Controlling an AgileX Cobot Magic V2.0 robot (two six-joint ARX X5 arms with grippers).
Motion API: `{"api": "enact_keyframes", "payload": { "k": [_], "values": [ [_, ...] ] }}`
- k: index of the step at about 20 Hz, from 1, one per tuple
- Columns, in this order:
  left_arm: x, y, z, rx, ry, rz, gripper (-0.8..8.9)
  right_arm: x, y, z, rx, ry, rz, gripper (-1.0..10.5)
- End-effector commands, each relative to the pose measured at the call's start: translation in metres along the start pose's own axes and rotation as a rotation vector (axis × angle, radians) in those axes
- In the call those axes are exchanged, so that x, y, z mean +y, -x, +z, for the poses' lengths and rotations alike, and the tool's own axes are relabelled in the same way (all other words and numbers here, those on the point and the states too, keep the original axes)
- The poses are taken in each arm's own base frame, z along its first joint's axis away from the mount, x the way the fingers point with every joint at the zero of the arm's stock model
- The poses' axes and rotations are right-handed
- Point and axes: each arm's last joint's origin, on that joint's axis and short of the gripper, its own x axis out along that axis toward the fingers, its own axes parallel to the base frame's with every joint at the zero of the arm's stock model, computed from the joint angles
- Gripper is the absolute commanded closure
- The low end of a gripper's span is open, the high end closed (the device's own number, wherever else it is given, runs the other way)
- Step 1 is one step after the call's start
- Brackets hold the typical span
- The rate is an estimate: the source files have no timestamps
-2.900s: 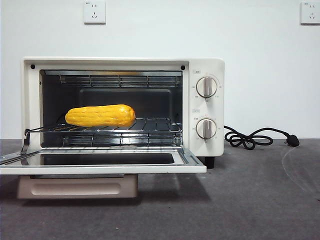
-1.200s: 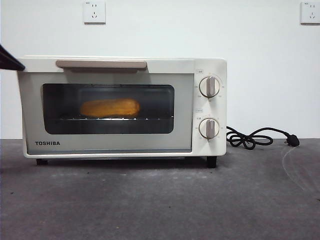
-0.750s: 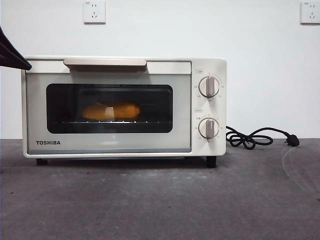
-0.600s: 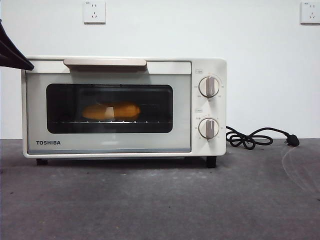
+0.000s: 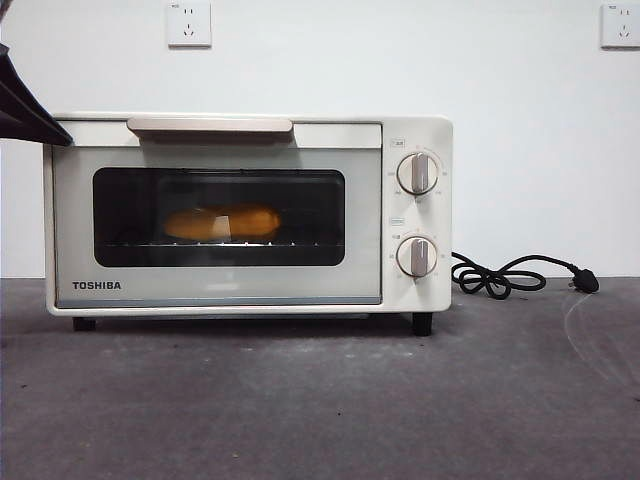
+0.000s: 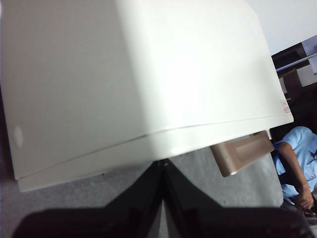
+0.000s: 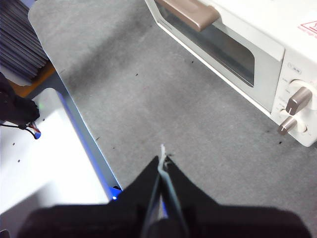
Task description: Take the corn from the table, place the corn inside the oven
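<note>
Since 2.4 s ago the oven (image 5: pixel 250 212) door has gone from open to shut. Corn (image 5: pixel 222 222) lies inside on rack, behind glass. Left gripper (image 6: pixel 162 163), jaws together & empty, hangs at the front, by oven door's top-left corner; right gripper (image 7: pixel 161 157) closed, empty, over table (image 5: pixel 400 410).

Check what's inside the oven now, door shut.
Through the oven door's dark glass, the corn lies on the wire rack. Its colour is dimmed; the back wall is too dark to see.
</note>
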Motion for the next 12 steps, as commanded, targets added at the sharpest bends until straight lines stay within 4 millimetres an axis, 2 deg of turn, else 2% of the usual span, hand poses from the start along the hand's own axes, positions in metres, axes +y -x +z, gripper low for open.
{"api": "enact_keyframes", "payload": {
  "k": [1,6,12],
  "values": [
    [0.0038,-0.0016,0.004,-0.034,-0.019,0.042,8.22,-0.0024,-0.0039,-0.0013,0.01,0.0,0.006,9.6],
    [0.0037,-0.0006,0.0079,-0.068,-0.026,0.05,8.21,-0.0021,-0.004,-0.0018,0.015,-0.004,0.008,9.6],
    [0.0029,-0.0007,0.0039,-0.024,-0.002,-0.001,8.21,-0.0017,-0.004,-0.0031,0.027,-0.012,0.012,9.6]
  ]
}}
